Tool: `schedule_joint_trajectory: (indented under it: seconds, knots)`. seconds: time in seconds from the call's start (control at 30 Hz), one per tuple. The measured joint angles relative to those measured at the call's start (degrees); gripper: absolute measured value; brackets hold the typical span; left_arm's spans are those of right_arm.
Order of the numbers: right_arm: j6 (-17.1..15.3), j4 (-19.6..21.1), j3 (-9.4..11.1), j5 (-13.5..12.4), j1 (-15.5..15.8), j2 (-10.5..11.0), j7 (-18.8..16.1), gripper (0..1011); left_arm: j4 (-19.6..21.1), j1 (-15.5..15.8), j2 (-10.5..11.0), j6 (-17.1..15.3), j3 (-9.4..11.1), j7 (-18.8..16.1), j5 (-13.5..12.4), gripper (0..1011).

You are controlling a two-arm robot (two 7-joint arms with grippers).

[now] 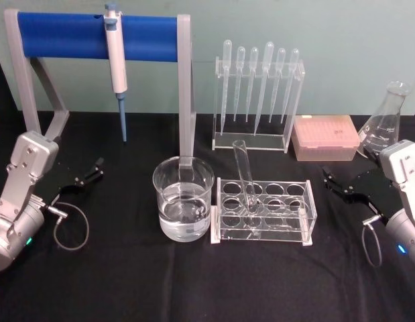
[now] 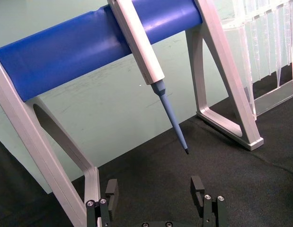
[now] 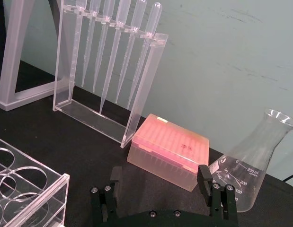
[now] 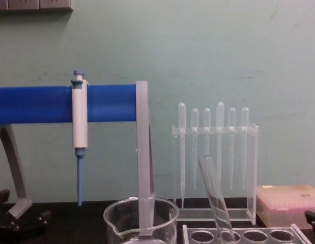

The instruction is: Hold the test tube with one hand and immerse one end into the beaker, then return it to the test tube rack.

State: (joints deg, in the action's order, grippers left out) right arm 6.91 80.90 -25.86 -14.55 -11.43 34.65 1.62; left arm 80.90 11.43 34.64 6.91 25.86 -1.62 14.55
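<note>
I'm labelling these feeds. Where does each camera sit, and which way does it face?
Head: high, looking forward and down at the black table; both arms, left pincer, right pincer.
Chest: low, looking across at the wide clear glass beaker and leaning clear glass test tube; pincer tips at lower corners.
Left wrist: faces the blue-barred grey stand; own open pincer.
Right wrist: faces the pink lidded box; own open pincer.
Shared: head and chest both show beaker, tube.

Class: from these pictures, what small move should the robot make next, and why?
Probably bring the right gripper, fingers open, toward the test tube: it leans untouched in the rack, nearer that gripper than the left gripper; the beaker stands beside the rack.
</note>
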Motion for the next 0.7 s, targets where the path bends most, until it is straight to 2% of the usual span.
schedule_joint_trajectory:
  seconds: [0.7]
  knots:
    - [0.0, 0.0, 0.0, 0.0, 0.0, 0.0, 0.0, 1000, 0.0, 0.0, 0.0, 0.0, 0.0, 0.0, 0.0, 1000]
